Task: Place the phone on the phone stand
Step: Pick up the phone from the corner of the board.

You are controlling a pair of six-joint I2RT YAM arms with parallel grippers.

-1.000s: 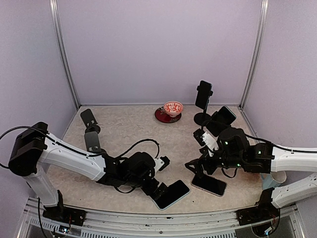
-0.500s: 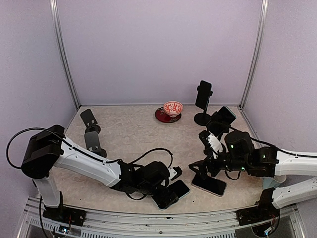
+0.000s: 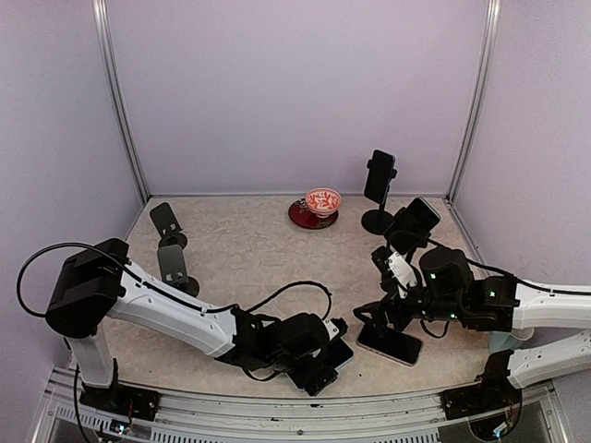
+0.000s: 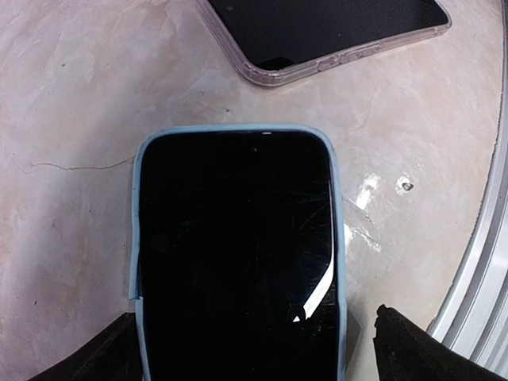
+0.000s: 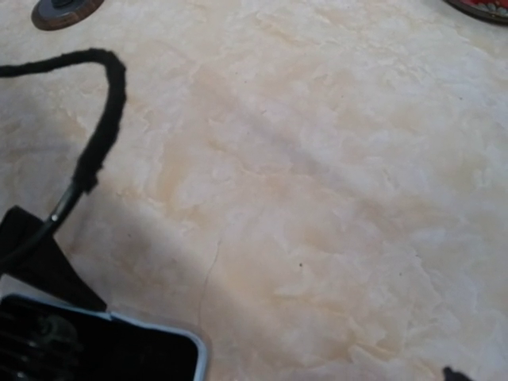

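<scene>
- My left claw (image 3: 317, 367) is wide open, straddling the blue-cased phone (image 4: 238, 254), which lies flat by the near edge.
- My right claw (image 3: 369, 317) is wide open too, empty.
- The phone stand (image 3: 172, 264) is way over left.

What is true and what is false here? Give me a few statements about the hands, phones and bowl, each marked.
1. The left hand straddles the blue-cased phone with open fingers. True.
2. The right hand grips the clear-cased phone. False: it is open, and that phone lies on the table.
3. The bowl stands on a saucer. True.
4. Every phone stand is empty. False: the back-right stand carries an upright phone.
</scene>
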